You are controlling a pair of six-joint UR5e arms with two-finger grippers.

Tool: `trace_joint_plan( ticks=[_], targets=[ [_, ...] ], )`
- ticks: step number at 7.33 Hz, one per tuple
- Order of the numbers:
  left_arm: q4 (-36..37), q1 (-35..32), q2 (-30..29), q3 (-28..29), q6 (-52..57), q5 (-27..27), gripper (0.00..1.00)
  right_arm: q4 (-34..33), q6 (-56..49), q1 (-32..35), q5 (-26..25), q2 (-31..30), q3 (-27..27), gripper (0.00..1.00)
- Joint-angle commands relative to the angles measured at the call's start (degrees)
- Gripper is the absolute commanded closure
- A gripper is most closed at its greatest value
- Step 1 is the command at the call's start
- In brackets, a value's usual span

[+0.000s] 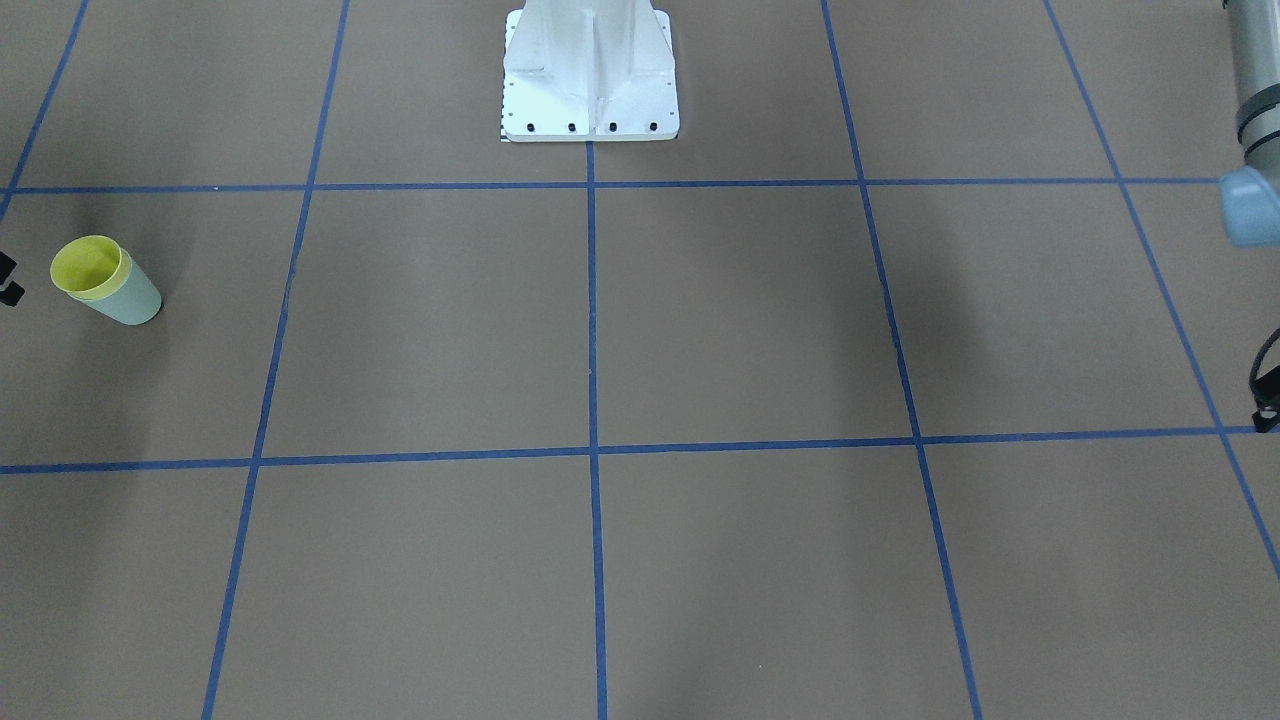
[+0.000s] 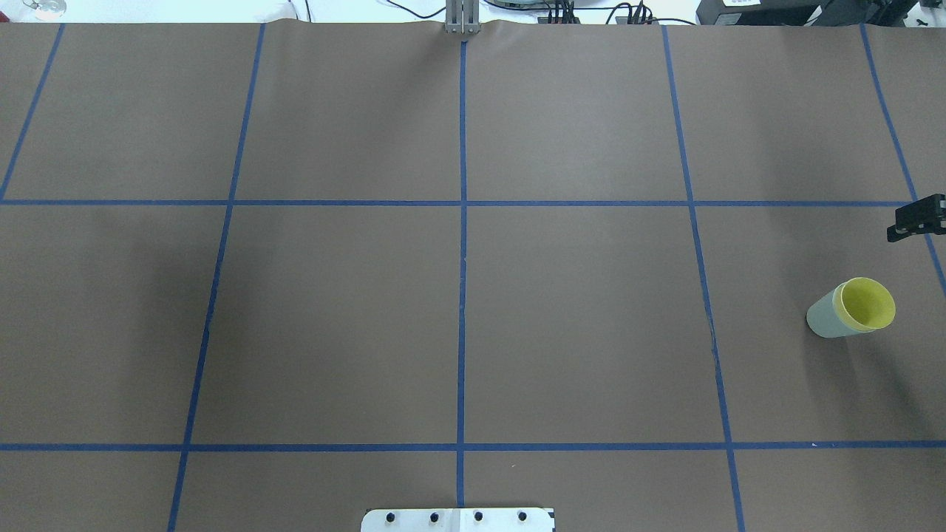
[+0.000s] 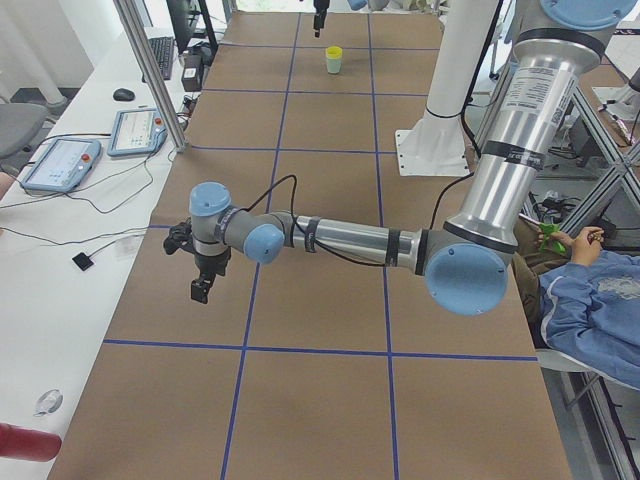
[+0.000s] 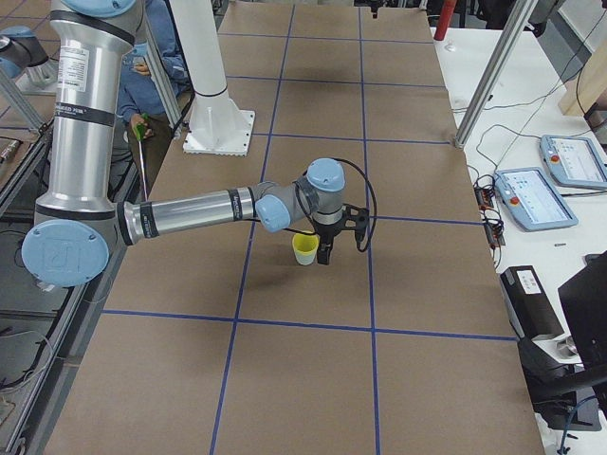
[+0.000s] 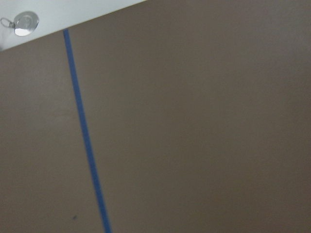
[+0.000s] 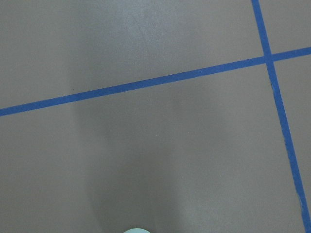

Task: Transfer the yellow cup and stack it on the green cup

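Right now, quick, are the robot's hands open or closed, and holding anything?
Left gripper: open, holding nothing.
Right gripper: open; it hangs beside the yellow cup nested in the green cup, not gripping it.

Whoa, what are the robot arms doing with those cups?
The stacking looks done. The yellow cup sits inside the green cup, near the table's end on the robot's right. Neither arm is holding them. The right gripper hangs just beside the stack without touching it. The left gripper hangs over bare table at the other end. Their fingers are open.
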Motion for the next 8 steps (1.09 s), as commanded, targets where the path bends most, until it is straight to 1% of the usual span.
trace_joint_plan(
  ticks=[1,2,3,4,5,7,8],
  targets=[
    [13.09,-6.27,9.76,-10.23,2.6,-5.79,0.0,-0.66,-5.82,2.02,0.87,0.16,-0.62,0.0],
    [13.12,-6.98,12.88,-13.17,-0.99,-5.71,0.0,-0.75,-6.29,2.99,2.7,0.34,-1.32,0.0],
    [9.12,-6.64,20.57,-19.55,-0.76,-5.62,0.0,-0.58,-7.43,4.83,4.11,0.86,-2.98,0.0],
    [5.34,-6.46,25.6,-24.14,-1.2,-6.58,0.0,-0.75,-7.62,5.72,4.55,0.87,-3.0,0.0],
    [3.91,-6.37,28.87,-26.71,-1.03,-8.07,0.0,-0.75,-7.53,6.43,4.21,0.26,-3.08,0.0],
    [3.37,-6.46,30.05,-27.53,-0.94,-6.77,0.0,-0.66,-7.88,7.49,4.21,-0.01,-4.84,0.0],
    [3.36,-6.46,30.14,-27.09,-0.94,-3.89,0.0,-0.84,-9.97,8.18,4.03,-0.18,-5.36,0.0]
  ],
)
